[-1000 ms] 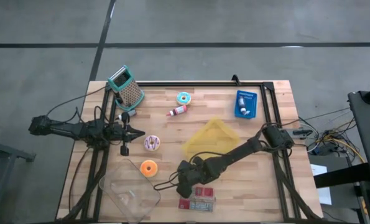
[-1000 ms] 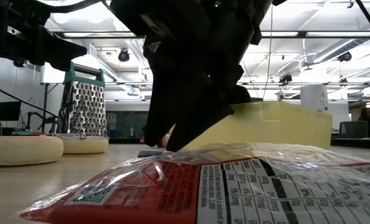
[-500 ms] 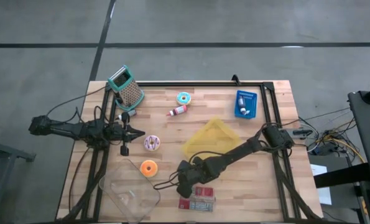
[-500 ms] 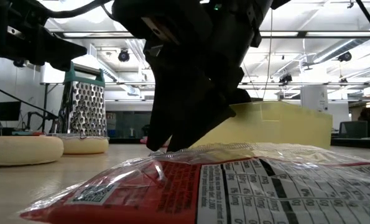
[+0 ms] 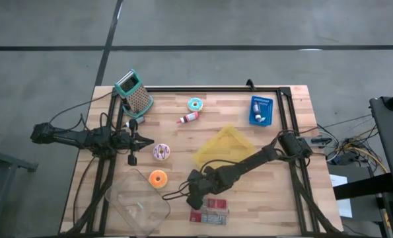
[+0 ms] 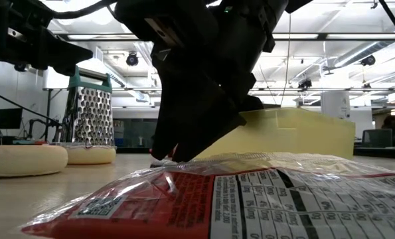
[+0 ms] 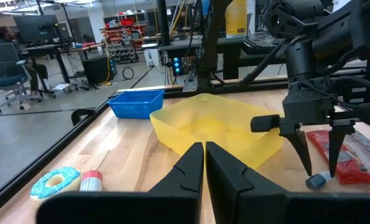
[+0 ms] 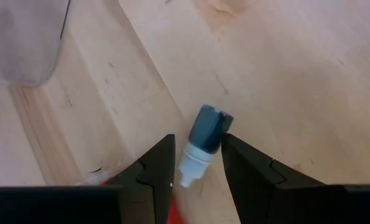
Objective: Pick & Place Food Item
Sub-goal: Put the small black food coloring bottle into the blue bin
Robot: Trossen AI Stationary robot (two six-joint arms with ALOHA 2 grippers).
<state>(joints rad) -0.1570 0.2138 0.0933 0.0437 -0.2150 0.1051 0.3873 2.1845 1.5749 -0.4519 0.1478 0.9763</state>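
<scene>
A small bottle [image 8: 200, 146] with a grey-blue body and a white cap lies on its side on the wooden table; it also shows in the left wrist view [image 7: 316, 181]. My right gripper [image 8: 197, 155] is open just above it, pointing down, at the table's near middle [image 5: 195, 198]. A red food packet [image 5: 209, 211] lies flat right beside it, toward the near edge. My left gripper [image 7: 204, 168] is shut and empty, well above the table's left side [image 5: 135, 140]. My right gripper comes at the bottle from above, one finger [image 8: 153, 165] on each long side, near the grey-blue end [image 8: 211, 124]. The bottle lies on the table. I cannot tell whether the fingers touch it.
A yellow bin [image 5: 224, 147] stands behind the right gripper. A clear tub [image 5: 140, 205] sits at the near left. An orange donut [image 5: 158, 178], a pink donut [image 5: 161, 152], a teal donut [image 5: 195, 104], a red bottle [image 5: 188, 118], a grater [image 5: 133, 92] and a blue basket [image 5: 262, 109] lie around.
</scene>
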